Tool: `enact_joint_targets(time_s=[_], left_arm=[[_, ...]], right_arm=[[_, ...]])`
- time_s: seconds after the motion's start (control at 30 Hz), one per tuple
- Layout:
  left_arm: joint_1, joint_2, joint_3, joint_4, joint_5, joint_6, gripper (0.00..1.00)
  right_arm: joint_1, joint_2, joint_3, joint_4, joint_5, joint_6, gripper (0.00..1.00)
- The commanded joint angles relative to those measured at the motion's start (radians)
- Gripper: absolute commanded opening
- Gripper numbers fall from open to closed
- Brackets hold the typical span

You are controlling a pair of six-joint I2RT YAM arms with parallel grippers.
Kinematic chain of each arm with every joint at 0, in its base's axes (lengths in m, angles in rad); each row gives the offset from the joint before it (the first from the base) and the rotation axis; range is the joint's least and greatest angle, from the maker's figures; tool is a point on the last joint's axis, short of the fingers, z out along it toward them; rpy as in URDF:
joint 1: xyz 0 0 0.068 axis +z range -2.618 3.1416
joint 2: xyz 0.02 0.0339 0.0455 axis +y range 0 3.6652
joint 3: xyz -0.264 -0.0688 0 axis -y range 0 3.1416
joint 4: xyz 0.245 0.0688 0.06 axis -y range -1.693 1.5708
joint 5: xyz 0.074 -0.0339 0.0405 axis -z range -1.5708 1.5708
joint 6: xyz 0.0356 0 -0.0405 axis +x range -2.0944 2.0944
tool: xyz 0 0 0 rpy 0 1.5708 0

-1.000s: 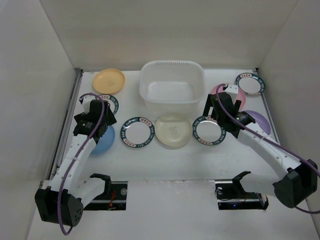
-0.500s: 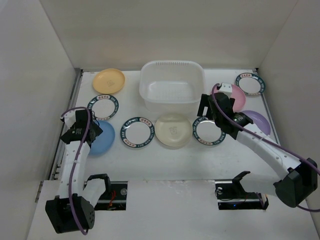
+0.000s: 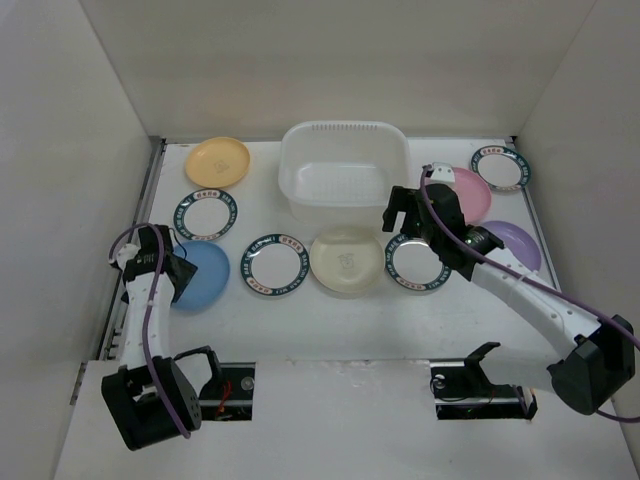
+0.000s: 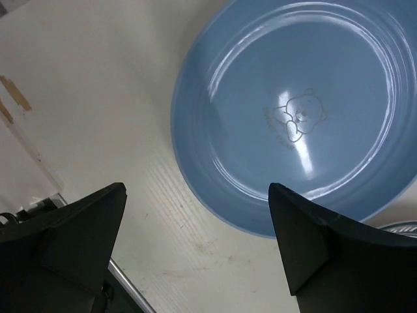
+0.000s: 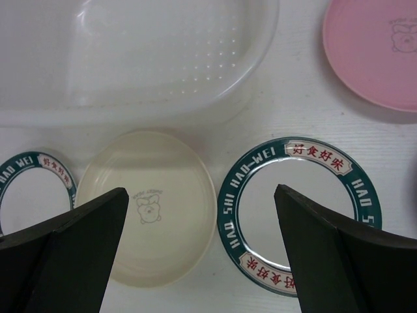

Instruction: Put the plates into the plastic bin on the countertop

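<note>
The left hand [image 4: 195,215] has swung back to the outer rim of the blue plate [image 4: 293,117] and the right hand [image 5: 201,202] has moved over a teal-rimmed plate [image 5: 293,215], both released and empty, so the plastic bin [image 3: 284,165] on the table [image 3: 330,320] holds nothing yet.

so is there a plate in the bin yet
No, the plastic bin is empty, only its bare dotted floor showing from above.
</note>
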Motion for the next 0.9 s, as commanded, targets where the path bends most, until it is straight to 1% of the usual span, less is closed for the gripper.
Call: enact_joint_targets(time_s=[0.0,0.13,0.2,0.3,0.37,0.47,0.6,0.77,0.87], left_arm=[[0.041,-0.057,-0.037,-0.017,0.013,-0.081,0.90],[0.089,-0.087,-0.098,-0.009,0.005,-0.107,0.90],[0.109,-0.067,-0.141,0.026,0.016,-0.119,0.90],[0.139,-0.030,-0.161,0.067,0.059,-0.145,0.87],[0.156,-0.010,-0.172,0.112,0.059,-0.150,0.85],[0.172,0.037,-0.167,0.170,0.051,-0.142,0.82],[0.168,0.077,-0.132,0.204,0.058,-0.158,0.82],[0.170,0.054,-0.104,0.190,0.076,-0.169,0.82],[0.181,0.048,-0.110,0.198,0.058,-0.173,0.81]], right_arm=[[0.009,0.014,0.027,0.053,-0.066,0.019,1.00],[0.009,0.051,0.088,0.012,-0.119,0.033,1.00],[0.009,0.066,0.121,-0.010,-0.132,0.036,1.00],[0.009,0.077,0.156,-0.033,-0.138,0.035,1.00],[0.009,0.074,0.164,-0.034,-0.138,0.032,1.00],[0.010,0.063,0.161,-0.028,-0.156,0.032,1.00],[0.010,0.057,0.161,-0.034,-0.191,0.038,1.00],[0.010,0.057,0.161,-0.040,-0.201,0.038,1.00],[0.010,0.066,0.165,-0.040,-0.208,0.036,1.00]])
